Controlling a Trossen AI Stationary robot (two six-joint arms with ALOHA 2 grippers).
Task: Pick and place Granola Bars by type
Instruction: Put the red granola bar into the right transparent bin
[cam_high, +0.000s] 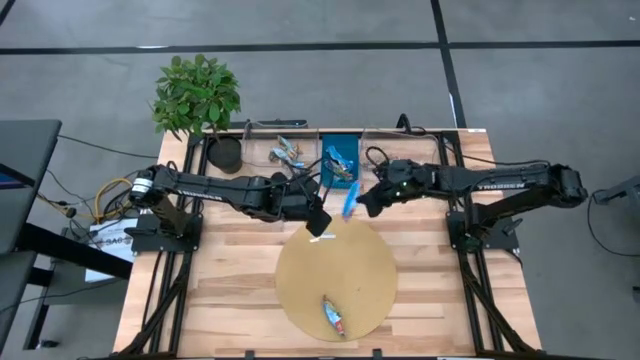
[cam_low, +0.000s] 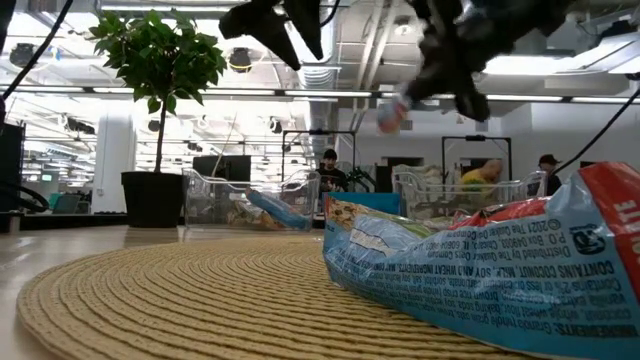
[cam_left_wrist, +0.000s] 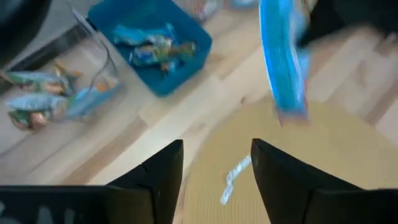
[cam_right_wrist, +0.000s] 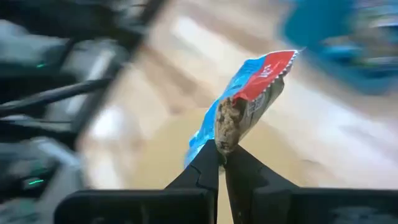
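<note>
My right gripper (cam_right_wrist: 222, 163) is shut on a blue granola bar with a red end (cam_high: 348, 203), held in the air over the far edge of the round woven mat (cam_high: 335, 275). My left gripper (cam_left_wrist: 214, 180) is open and empty, hovering just to the left of it over the mat's far-left rim (cam_high: 318, 222). Another blue and red bar (cam_high: 333, 316) lies flat on the mat's near part and fills the foreground of the low view (cam_low: 480, 270). A blue bin (cam_high: 340, 160) holds blue bars. A clear container (cam_high: 285, 152) holds greenish-tan ones. My right gripper pinches the bar between its two fingertips (cam_right_wrist: 208, 165) at one end of the wrapper (cam_right_wrist: 225, 140). The rest of the bar sticks out past the fingertips, with the red end (cam_right_wrist: 273, 65) farthest away. The bar is lifted clear of the mat (cam_low: 390, 115).
A potted plant (cam_high: 200, 95) stands at the table's far-left corner. The bin and the clear container sit side by side at the far edge. Bare wood shows left and right of the mat. A small white mark (cam_left_wrist: 236, 177) lies on the mat. People sit in the room behind.
</note>
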